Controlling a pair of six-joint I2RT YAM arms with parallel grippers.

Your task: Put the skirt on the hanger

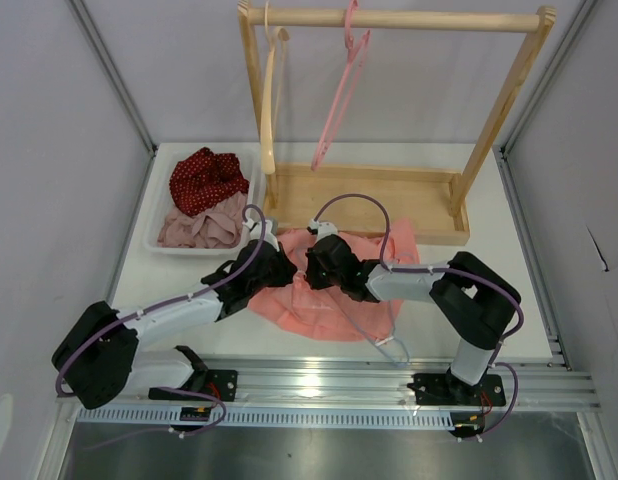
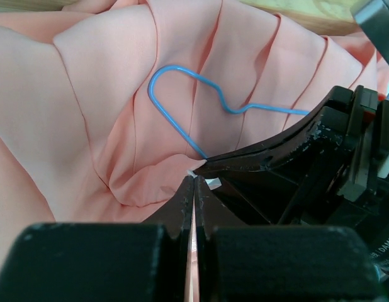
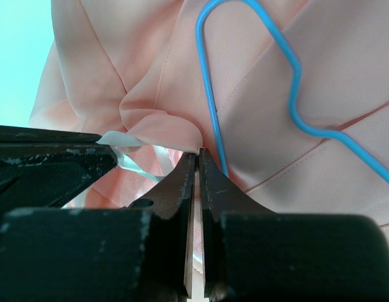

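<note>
Sitting at the near edge of the white table [image 1: 519, 300], on a metal rail [image 1: 319, 385], the left arm [image 1: 169, 315] and the right arm [image 1: 419, 283] bend in toward each other. Their tips almost meet in the middle. The left gripper [image 2: 193, 179] has its two fingers pressed tight together, and the tips poke into a soft fold of the skirt [image 1: 329, 300]. I cannot tell if any cloth is caught between them. The right gripper [image 3: 197, 154] is squeezed tight too, with its tips at the same bunched fold, and I cannot tell if it pinches anything. The skirt is salmon pink with soft pleats and lies spread flat on the table under both grippers. The hanger [image 3: 206, 82] is a thin blue wire. One of its shoulders lies on top of the pink cloth, and the wire runs down just beside the right gripper's tips. A small white ribbon [image 3: 128, 151] peeks out of the fold there. Farther back on the left is a white tray [image 1: 154, 215] with a mauve cloth [image 1: 201, 226] and a red dotted cloth [image 1: 204, 178] in it. Behind the skirt stands a wooden rack [image 1: 389, 200]. A pink hanger [image 1: 341, 90] and a wooden hanger [image 1: 269, 100] hang from its top bar.
</note>
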